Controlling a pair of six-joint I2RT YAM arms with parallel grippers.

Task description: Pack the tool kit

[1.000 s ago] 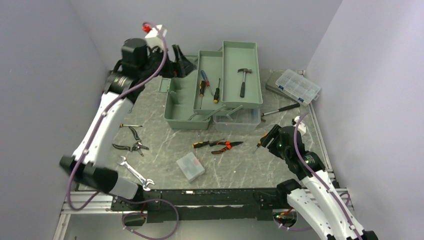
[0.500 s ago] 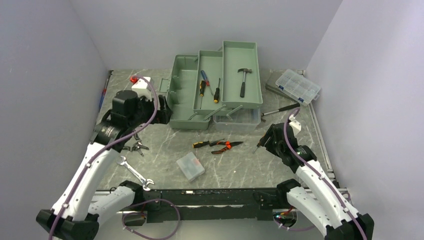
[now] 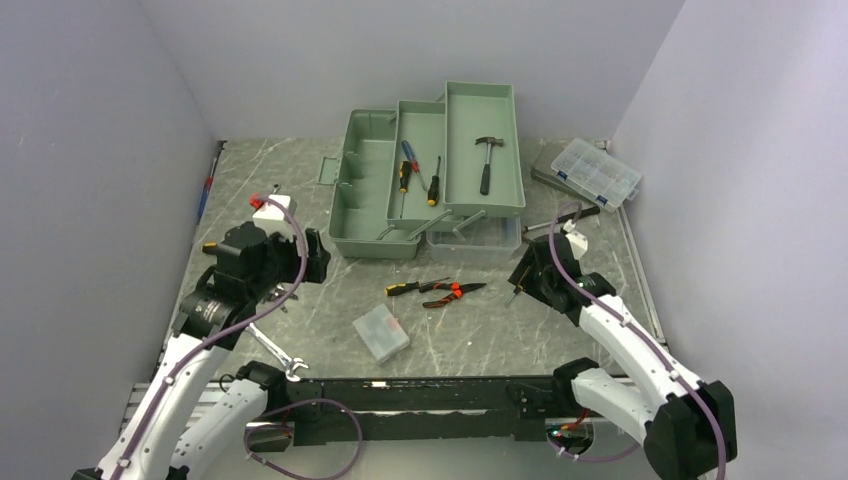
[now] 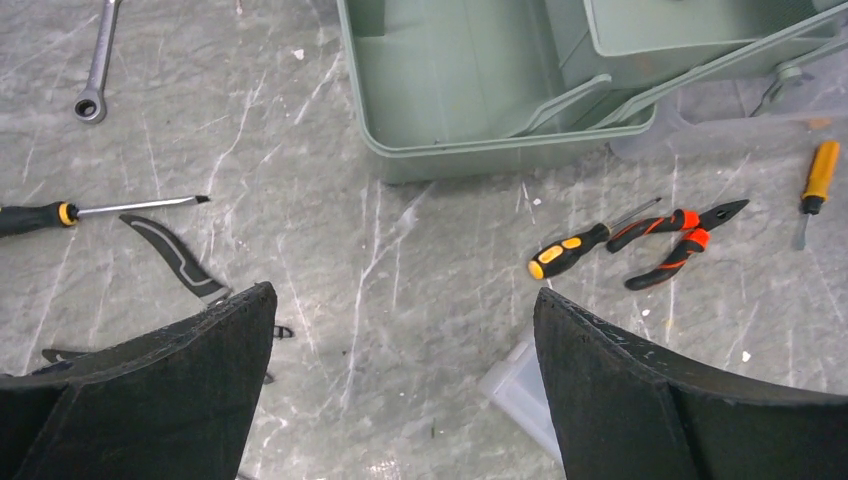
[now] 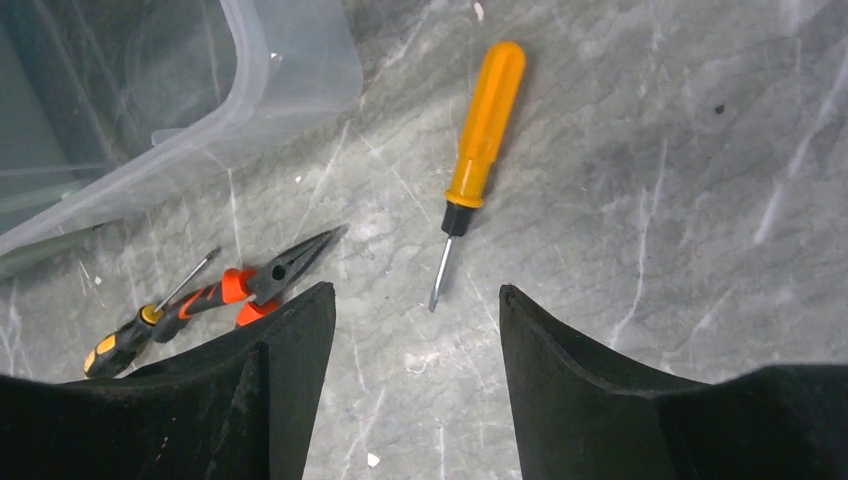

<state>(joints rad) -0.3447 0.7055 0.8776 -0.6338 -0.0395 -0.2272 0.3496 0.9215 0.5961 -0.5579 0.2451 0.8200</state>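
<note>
The green tool box (image 3: 372, 190) stands open at the back, its trays holding a hammer (image 3: 487, 160) and screwdrivers (image 3: 405, 168). My left gripper (image 3: 315, 255) is open and empty, well above the table left of the box; its wrist view (image 4: 405, 300) shows bare table between the fingers. My right gripper (image 3: 520, 275) is open and empty, hovering just short of an orange-handled screwdriver (image 5: 480, 130) that lies on the table (image 5: 415, 295). Orange-black pliers (image 3: 455, 292) and a black-yellow screwdriver (image 3: 410, 288) lie mid-table.
A small clear box (image 3: 381, 333) lies near the front. A wrench (image 3: 270, 345), cutters (image 4: 175, 258) and a black screwdriver (image 4: 60, 212) lie at the left. A clear tray (image 5: 250, 100) sits before the tool box. A clear organizer (image 3: 595, 172) stands at the back right.
My left arm has swung down from high over the left part of the tool box to well above the table at the left. My right gripper has crept left and farther in, over the orange screwdriver.
</note>
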